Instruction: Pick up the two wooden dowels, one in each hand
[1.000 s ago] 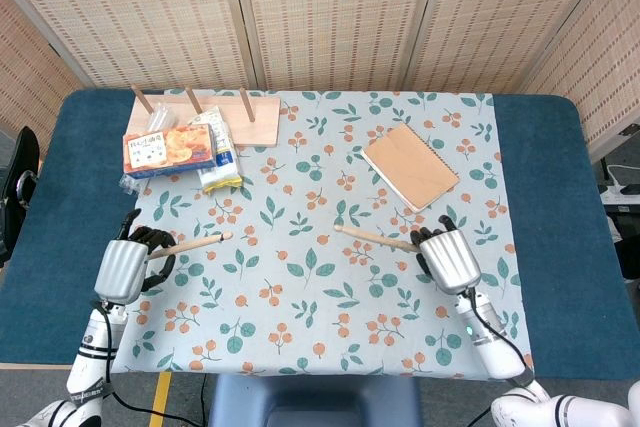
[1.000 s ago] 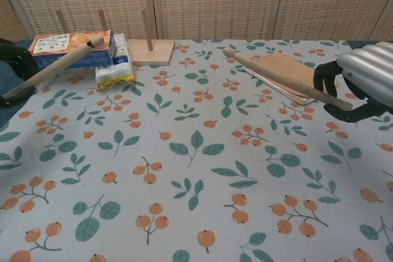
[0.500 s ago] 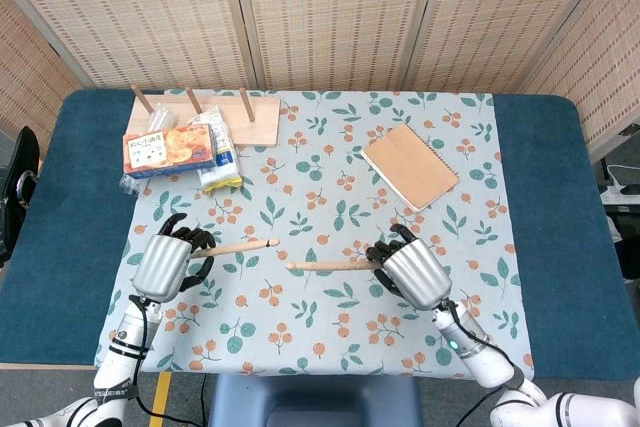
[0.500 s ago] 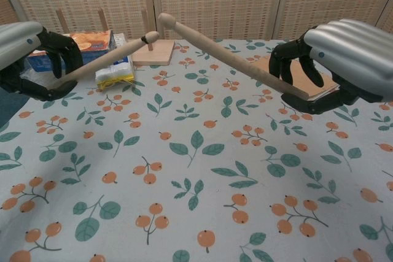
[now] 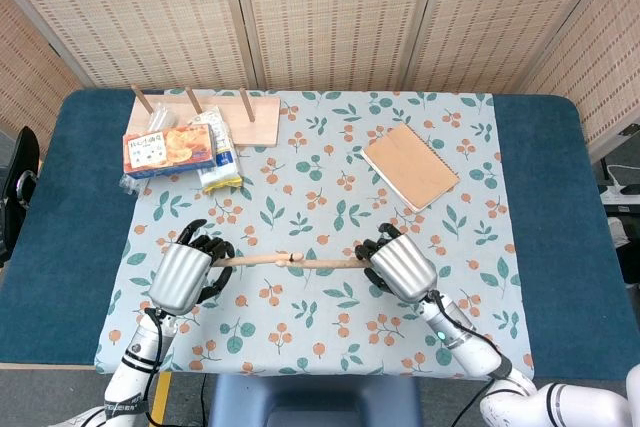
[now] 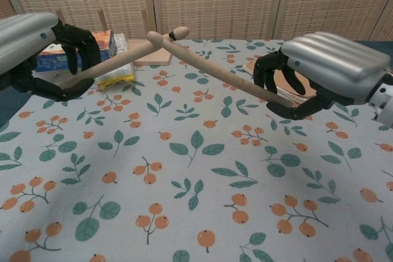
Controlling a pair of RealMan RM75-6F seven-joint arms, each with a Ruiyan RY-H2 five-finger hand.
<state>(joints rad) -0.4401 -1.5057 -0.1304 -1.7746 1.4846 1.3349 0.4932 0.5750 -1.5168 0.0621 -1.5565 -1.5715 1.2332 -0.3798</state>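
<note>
Above the near middle of the surface [image 5: 330, 187], both hands hold a dowel off the cloth. At the left, the left hand [image 5: 184, 275] has its dark fingers [image 6: 78, 44] curled closed around the butt of the left dowel [image 6: 126, 61], which slants up and to the right, its rounded tip past the centre. At the right, the right hand [image 5: 401, 267] grips the right dowel [image 6: 215, 69] the same way, fingers [image 6: 269, 72] wrapped shut on its near end, the stick rising to the left. In the chest view the two sticks cross near their tips; in the head view the tips meet end to end between the hands, so whether they touch cannot be told. Far left lie a snack box [image 5: 168, 149], a yellow packet [image 5: 218, 157] just beside it, and a peg board [image 5: 220, 112] behind. A notebook [image 5: 410, 166] rests far right of centre, apart from the right hand.
</note>
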